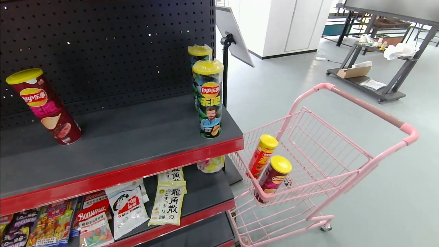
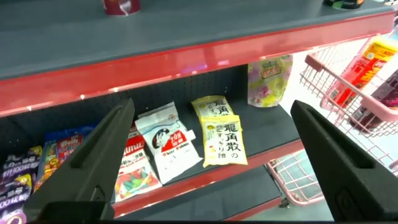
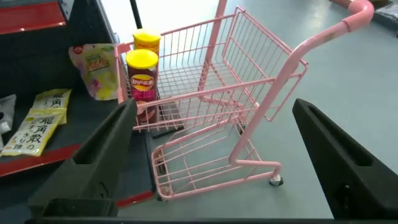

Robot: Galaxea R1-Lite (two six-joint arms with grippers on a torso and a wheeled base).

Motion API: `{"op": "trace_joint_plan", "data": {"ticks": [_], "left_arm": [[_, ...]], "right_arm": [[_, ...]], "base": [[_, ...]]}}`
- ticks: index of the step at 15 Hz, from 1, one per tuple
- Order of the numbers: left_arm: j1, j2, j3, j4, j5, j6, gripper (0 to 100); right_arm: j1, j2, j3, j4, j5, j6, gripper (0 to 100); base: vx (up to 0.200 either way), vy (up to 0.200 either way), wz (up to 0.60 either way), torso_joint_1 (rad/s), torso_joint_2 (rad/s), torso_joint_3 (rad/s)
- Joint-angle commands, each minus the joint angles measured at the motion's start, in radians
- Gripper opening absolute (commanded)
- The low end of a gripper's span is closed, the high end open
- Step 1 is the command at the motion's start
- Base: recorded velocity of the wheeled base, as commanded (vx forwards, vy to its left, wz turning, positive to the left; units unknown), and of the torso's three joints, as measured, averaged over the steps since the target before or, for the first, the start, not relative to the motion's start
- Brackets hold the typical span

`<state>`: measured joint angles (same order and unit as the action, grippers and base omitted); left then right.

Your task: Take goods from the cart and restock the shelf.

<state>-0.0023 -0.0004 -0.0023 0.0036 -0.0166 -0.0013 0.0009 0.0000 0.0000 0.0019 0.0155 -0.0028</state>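
Note:
A pink cart stands right of the shelf and holds a red chip can and a maroon chip can, both yellow-lidded and leaning at its near end. On the shelf's top board a maroon can stands at the left and two green cans stand at the right corner. My left gripper is open, empty, and faces the lower shelf's snack bags. My right gripper is open and empty above the floor, facing the cart and its maroon can.
Snack bags lie on the lower shelf behind its red lip. A sign on a black stand rises beside the shelf's right end. Metal racks with clutter stand far back right. Grey floor lies open around the cart.

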Motion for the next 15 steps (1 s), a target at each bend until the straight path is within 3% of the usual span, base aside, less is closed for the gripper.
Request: {"op": "trace_joint_plan", "data": {"ticks": [1,8,15], "left_arm": [[0.001,0.000,-0.001,-0.001,0.000,-0.002,100],[0.001,0.000,0.001,-0.001,0.000,-0.002,100],[0.001,0.000,-0.001,-0.001,0.000,0.000,100]], "right_arm": [[0.001,0.002,0.000,0.000,0.000,0.000,100],[0.001,0.002,0.000,0.000,0.000,0.000,100],[0.001,0.002,0.000,0.000,0.001,0.000,100]], "base": [[0.000,0.000,0.00,-0.139,0.37,0.222],[0.000,0.000,0.00,-0.145,0.38,0.239],[0.000,0.000,0.00,-0.183,0.54,0.352]]}}
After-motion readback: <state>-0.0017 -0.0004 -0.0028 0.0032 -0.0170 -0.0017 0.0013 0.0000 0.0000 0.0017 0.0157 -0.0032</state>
